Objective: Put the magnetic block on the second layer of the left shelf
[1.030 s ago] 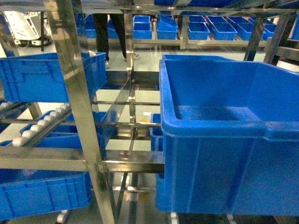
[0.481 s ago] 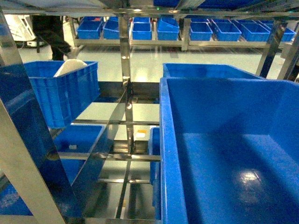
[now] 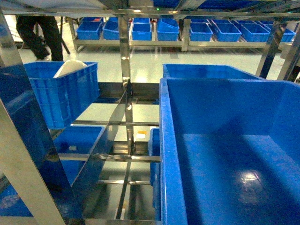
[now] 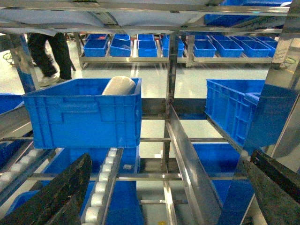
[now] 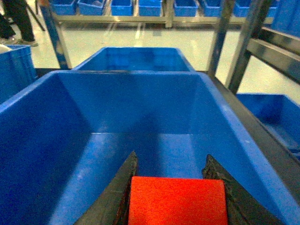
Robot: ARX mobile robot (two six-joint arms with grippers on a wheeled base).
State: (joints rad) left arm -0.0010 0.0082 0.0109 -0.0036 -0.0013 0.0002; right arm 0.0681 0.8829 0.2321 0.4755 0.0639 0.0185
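Motion of the base looks finished: a second ago the head view was lower and faced the front wall of the large blue bin (image 3: 220,154), half a second ago it had risen to look down into the bin, and now that view is almost unchanged, only a person (image 3: 40,35) in the far aisle having shifted. That suggests the robot has settled in front of the rack and the placing step can begin. The magnetic block (image 5: 177,200), red and smooth-faced, is held between the dark fingers (image 5: 117,197) of the right end effector (image 5: 174,199), above the near edge of a deep blue bin (image 5: 140,112) whose floor lies bare below it. The left end effector (image 4: 164,197) hangs wide, nothing between its fingers, over the roller lane (image 4: 104,180) and in front of a ribbed blue crate (image 4: 84,115) with a white object (image 4: 119,85) in it. Whether the bin under the block belongs to the left shelf's second layer cannot be told for sure; in the head view it stands right of the steel upright (image 3: 125,70), so the target may need checking before release.
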